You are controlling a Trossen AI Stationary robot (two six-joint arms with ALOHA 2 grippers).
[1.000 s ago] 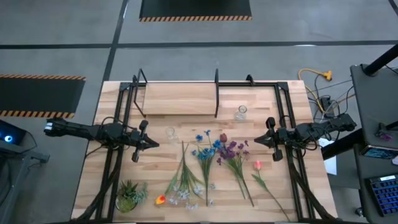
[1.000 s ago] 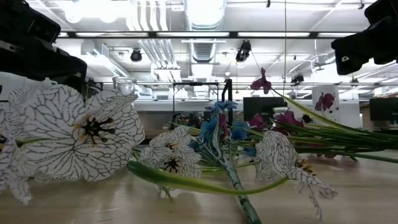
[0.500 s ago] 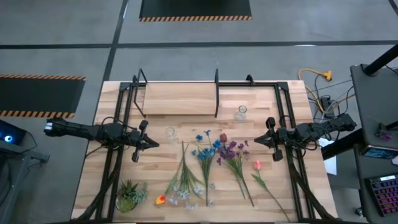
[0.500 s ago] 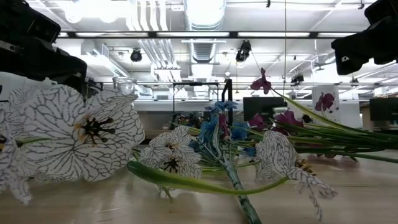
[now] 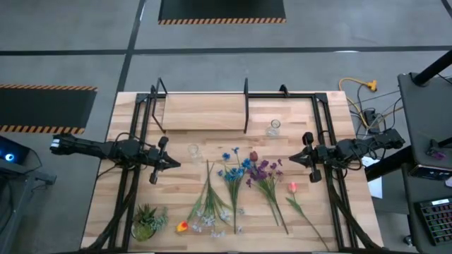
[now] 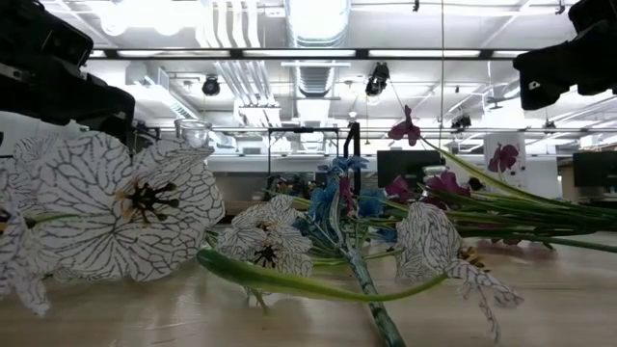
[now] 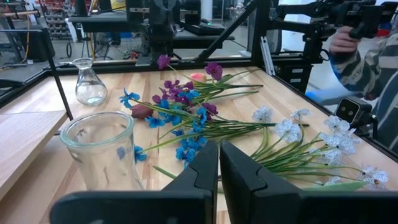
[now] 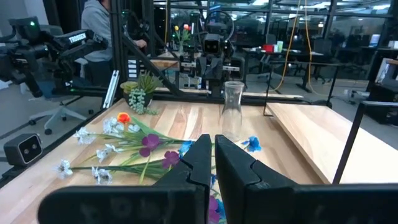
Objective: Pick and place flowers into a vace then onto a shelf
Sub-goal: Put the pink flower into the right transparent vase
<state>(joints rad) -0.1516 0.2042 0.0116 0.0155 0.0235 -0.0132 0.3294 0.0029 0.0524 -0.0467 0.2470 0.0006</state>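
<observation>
The flowers (image 5: 236,187) lie loose and flat on the table's near half, stems running toward six o'clock, but the white and orange-yellow ones' toward twelve, and fanning slightly. The white blooms (image 5: 207,220) and one orange-yellow bloom (image 5: 182,226) sit at seven o'clock, the blue ones (image 5: 235,168) at centre, the purple ones (image 5: 264,169) just to their three o'clock, a pink bloom (image 5: 292,187) at four o'clock. The shelf (image 5: 205,111), a light wooden plank with thin black uprights, lies at twelve o'clock, bare, apart from the flowers
</observation>
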